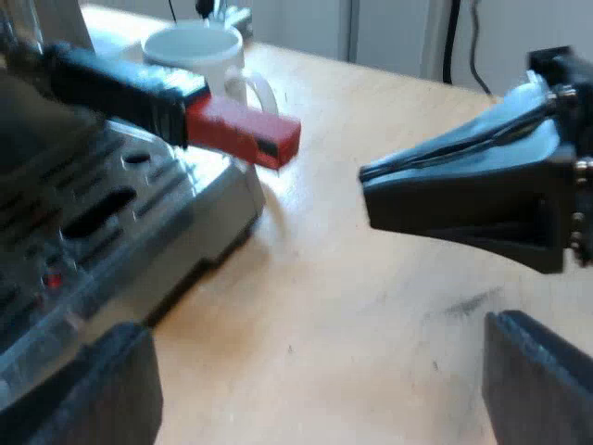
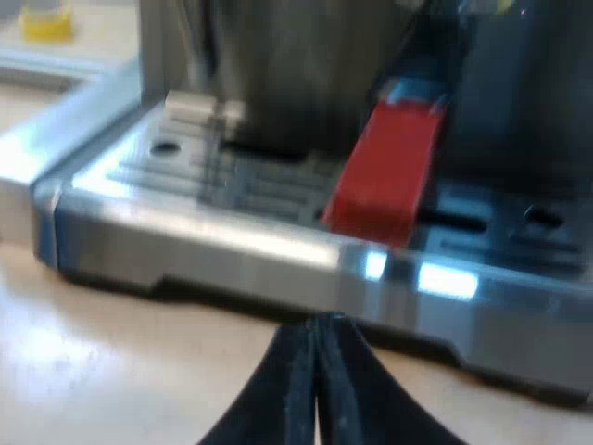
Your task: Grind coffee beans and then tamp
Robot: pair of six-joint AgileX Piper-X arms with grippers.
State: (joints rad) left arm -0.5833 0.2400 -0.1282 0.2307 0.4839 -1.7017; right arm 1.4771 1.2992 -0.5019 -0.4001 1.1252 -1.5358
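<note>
Pale wooden table (image 1: 371, 315) runs under everything, with white panels (image 1: 389, 28) behind it. On it stands the coffee machine (image 1: 111, 232), its steel drip tray (image 2: 232, 232) just ahead of the right claw (image 2: 320, 348) and close beside the left claw (image 1: 310, 371). The left claw hangs low over bare wood with its two fingers (image 1: 93, 389) spread wide apart, holding nothing. The right claw is clenched, its fingers pressed tip to tip with nothing between them; it sits low before the tray's edge, apart from it, and in the left wrist view it points toward the machine across a stretch of bare table. The handle (image 1: 120, 88) sticks out of the machine's front over the tray, dark along its length and ending in a red block (image 2: 384, 176); that red block lies ahead of the right claw's tips, and neither claw touches it. A white mug (image 1: 199, 56) stands on the table just past the red block, farther from the left claw than the handle is. Off beyond the tray's corner from the right claw sits a small yellow thing (image 2: 44, 20), too blurred to name.
</note>
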